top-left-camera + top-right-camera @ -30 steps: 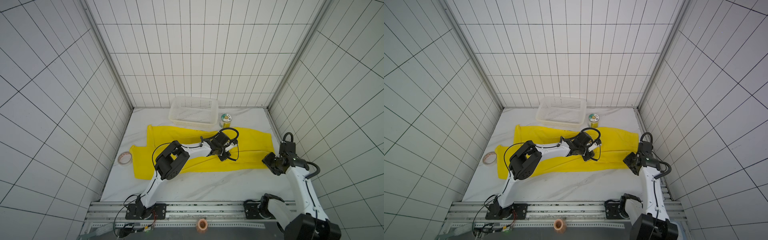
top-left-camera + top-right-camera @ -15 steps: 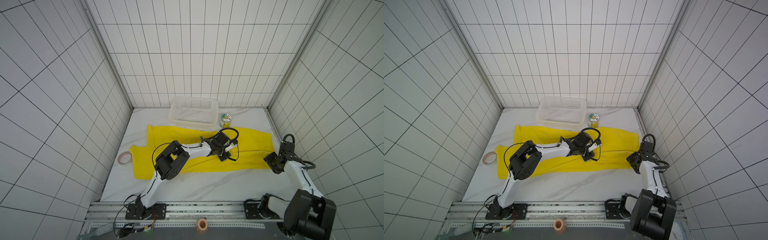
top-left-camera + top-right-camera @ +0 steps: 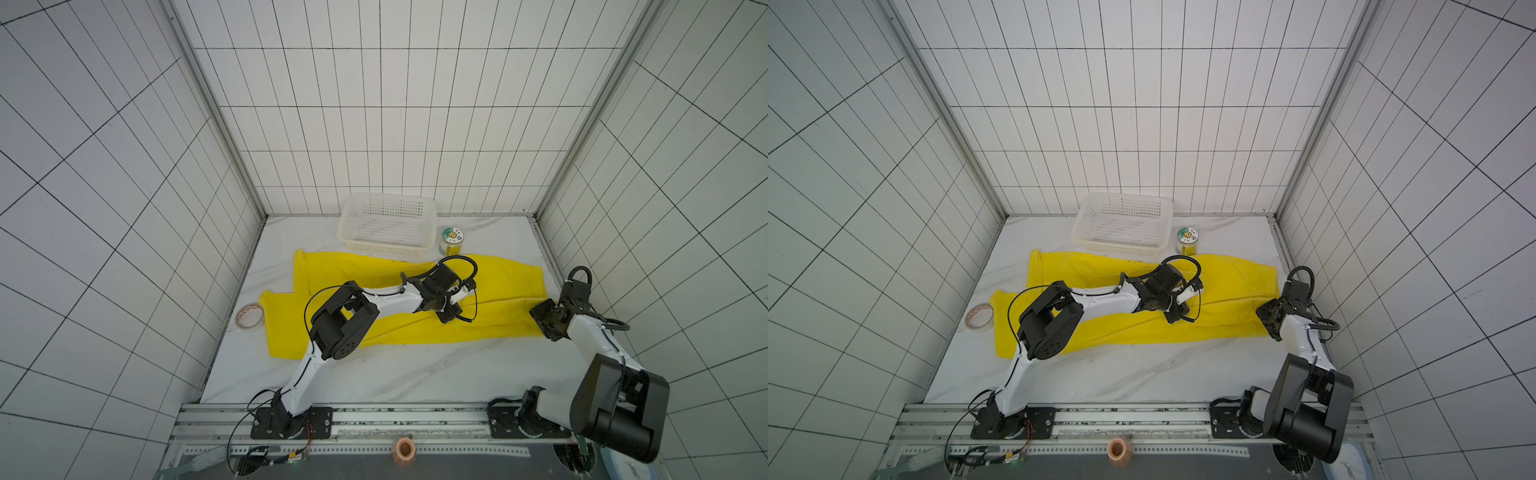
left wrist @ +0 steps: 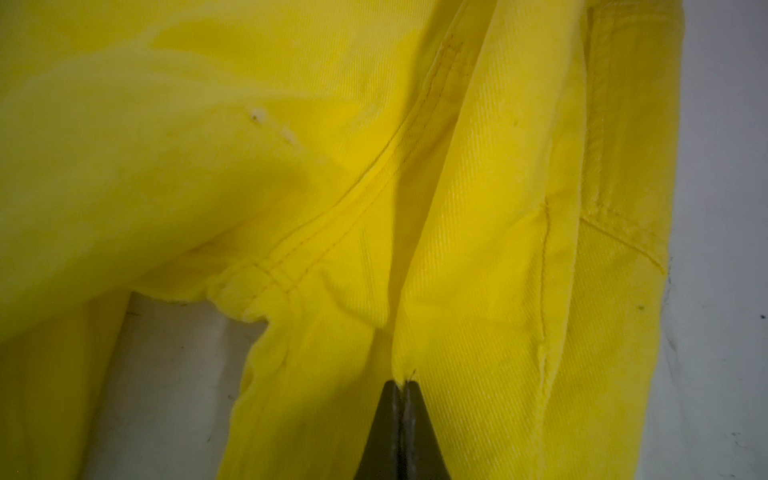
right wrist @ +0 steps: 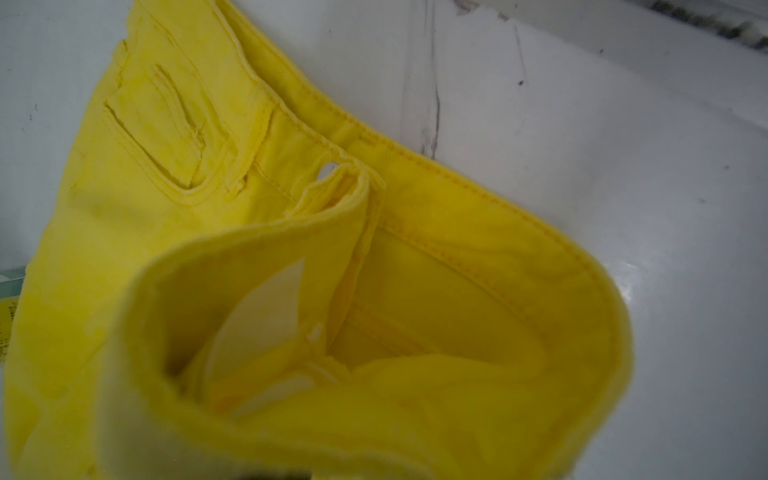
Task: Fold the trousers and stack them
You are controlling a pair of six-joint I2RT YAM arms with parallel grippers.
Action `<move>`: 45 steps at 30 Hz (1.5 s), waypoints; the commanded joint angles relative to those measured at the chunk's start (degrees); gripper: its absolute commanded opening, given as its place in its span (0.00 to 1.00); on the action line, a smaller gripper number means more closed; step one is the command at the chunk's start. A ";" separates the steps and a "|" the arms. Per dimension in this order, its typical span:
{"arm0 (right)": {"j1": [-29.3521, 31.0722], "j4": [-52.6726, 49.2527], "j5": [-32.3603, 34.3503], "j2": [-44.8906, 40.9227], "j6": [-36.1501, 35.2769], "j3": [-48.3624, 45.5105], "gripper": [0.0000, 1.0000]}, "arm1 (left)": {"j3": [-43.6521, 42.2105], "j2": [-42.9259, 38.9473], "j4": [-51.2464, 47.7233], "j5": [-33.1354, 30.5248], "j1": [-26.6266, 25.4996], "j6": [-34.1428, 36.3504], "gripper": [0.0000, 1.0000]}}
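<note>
- Both top views: high overhead, looking down on the whole table [image 3: 415,374] (near-identical coverage).
- Wrist views: very near, both on the trousers [image 4: 498,208].

No text, brand, number or sign is coming through legibly in any view. The small round jar with a green and yellow printed lid [image 3: 451,242], standing just beside the white perforated plastic basket [image 3: 386,246], is showing marks too small to read in both top views. A green and yellow label sliver [image 5: 9,316] is appearing blurred in the right wrist view.
</note>
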 commanded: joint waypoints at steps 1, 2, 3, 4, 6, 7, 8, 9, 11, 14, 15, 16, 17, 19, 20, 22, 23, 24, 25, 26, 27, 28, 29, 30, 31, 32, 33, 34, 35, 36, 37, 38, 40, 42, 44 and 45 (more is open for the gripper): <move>-0.56 4.01 -2.62 1.57 1.07 1.99 0.48 | 2.40 1.47 -1.06 1.12 0.34 0.93 0.00; -0.55 4.94 -4.13 2.10 1.02 2.04 0.48 | 2.78 1.75 -1.42 0.91 0.31 0.86 0.00; -0.55 6.19 -5.97 2.40 1.22 1.75 0.49 | 3.20 1.91 -1.62 0.59 0.38 0.73 0.00; -0.48 6.93 -7.16 2.52 1.45 1.61 0.50 | 3.54 2.11 -1.73 0.15 0.39 0.44 0.00; 0.17 7.03 -7.53 2.81 1.40 1.82 0.51 | 4.30 2.60 -1.69 -0.72 0.67 -0.54 0.00; 0.65 6.62 -7.53 3.10 1.02 1.98 0.51 | 5.04 3.00 -1.79 -1.31 0.95 -1.32 0.00; 0.97 6.37 -7.83 3.09 0.80 1.98 0.52 | 5.71 3.30 -1.84 -2.14 1.22 -2.30 0.00; 1.41 6.37 -8.21 3.01 0.74 1.92 0.52 | 6.28 3.65 -2.01 -2.67 1.42 -2.96 0.00; 2.52 6.00 -9.17 2.73 0.77 1.78 0.52 | 7.46 4.31 -2.15 -3.84 1.87 -4.34 0.00; 3.49 5.16 -9.83 2.58 0.69 1.48 0.52 | 8.30 5.02 -2.26 -4.23 2.15 -4.89 0.00; 3.55 5.05 -9.79 2.76 0.20 1.46 0.52 | 8.46 5.18 -2.27 -3.70 2.15 -4.80 0.00; 3.67 5.00 -9.80 3.01 -0.03 1.43 0.51 | 8.50 5.21 -2.24 -3.07 2.15 -4.66 0.00; 3.79 4.81 -10.40 3.39 0.02 1.50 0.50 | 8.48 5.16 -2.24 -2.39 2.11 -4.62 0.00; 5.00 4.14 -11.41 3.45 0.78 1.58 0.49 | 8.15 5.03 -2.24 -1.35 2.06 -4.30 0.00; 5.90 3.83 -11.58 3.00 1.87 1.36 0.50 | 7.97 4.95 -2.26 -1.01 1.98 -4.30 0.00; 6.98 3.95 -13.41 1.73 4.19 0.01 0.50 | 7.67 4.90 -2.54 -0.45 2.01 -4.00 0.00; 7.48 3.91 -13.90 1.14 5.33 -0.74 0.49 | 7.54 4.90 -2.59 0.14 2.01 -3.81 0.00; 8.14 3.78 -14.20 0.68 6.15 -1.24 0.49 | 7.37 4.73 -2.63 1.11 1.98 -3.59 0.00; 8.69 3.60 -14.37 0.31 6.79 -1.59 0.50 | 7.28 4.69 -2.75 2.00 1.98 -3.22 0.00; 9.25 2.83 -14.47 0.08 6.90 -1.80 0.50 | 7.22 4.61 -2.93 2.93 1.89 -2.99 0.00; 9.71 1.47 -14.26 0.01 6.90 -1.90 0.50 | 7.24 4.52 -3.19 3.67 1.65 -2.58 0.00; 9.93 0.50 -13.83 -0.15 6.87 -2.10 0.50 | 7.33 4.42 -3.50 4.16 1.49 -2.31 0.00; 10.06 0.22 -13.49 -0.51 6.90 -2.59 0.50 | 7.29 4.46 -3.79 4.47 1.28 -2.24 0.00; 10.06 -0.03 -13.31 -0.71 8.11 -3.18 0.50 | 7.29 4.46 -4.14 4.67 1.11 -2.11 0.00; 10.10 -0.36 -13.31 -0.66 8.07 -3.35 0.49 | 7.29 4.59 -4.41 4.71 0.95 -2.03 0.00; 10.50 -0.91 -13.10 -0.46 8.37 -3.47 0.49 | 7.36 4.76 -4.75 4.61 0.77 -1.86 0.00; 10.91 -1.01 -12.93 -0.36 8.52 -3.66 0.48 | 7.23 4.92 -5.00 4.38 0.64 -1.79 0.00; 11.32 -0.94 -12.61 -0.23 8.77 -3.88 0.47 | 7.26 5.03 -5.20 4.31 0.49 -1.71 0.00; 11.59 -0.94 -12.33 -0.03 9.04 -3.94 0.46 | 7.17 5.12 -5.36 4.25 0.41 -1.67 0.00; 11.80 0.03 -12.56 0.55 8.88 -4.02 0.46 | 7.12 5.12 -5.40 4.26 0.33 -1.53 0.00; 11.84 0.86 -13.17 1.32 8.60 -3.85 0.46 | 7.10 5.04 -5.34 4.32 0.31 -1.50 0.00; 12.03 1.42 -13.83 2.34 8.39 -3.28 0.46 | 6.96 4.88 -5.35 4.44 0.18 -1.37 0.00; 12.67 1.77 -13.11 3.79 8.46 -2.09 0.47 | 6.93 4.77 -5.40 4.50 0.13 -1.36 0.00; 12.75 4.07 -12.92 5.49 8.72 -2.00 0.47 | 6.82 4.64 -5.58 4.59 0.13 -1.36 0.00; 12.97 5.82 -14.31 7.31 9.39 -2.01 0.47 | 6.42 4.42 -5.57 4.75 0.04 -1.29 0.00; 13.19 6.94 -14.55 7.83 9.85 -2.00 0.47 | 6.27 4.33 -5.53 4.75 0.04 -1.15 0.00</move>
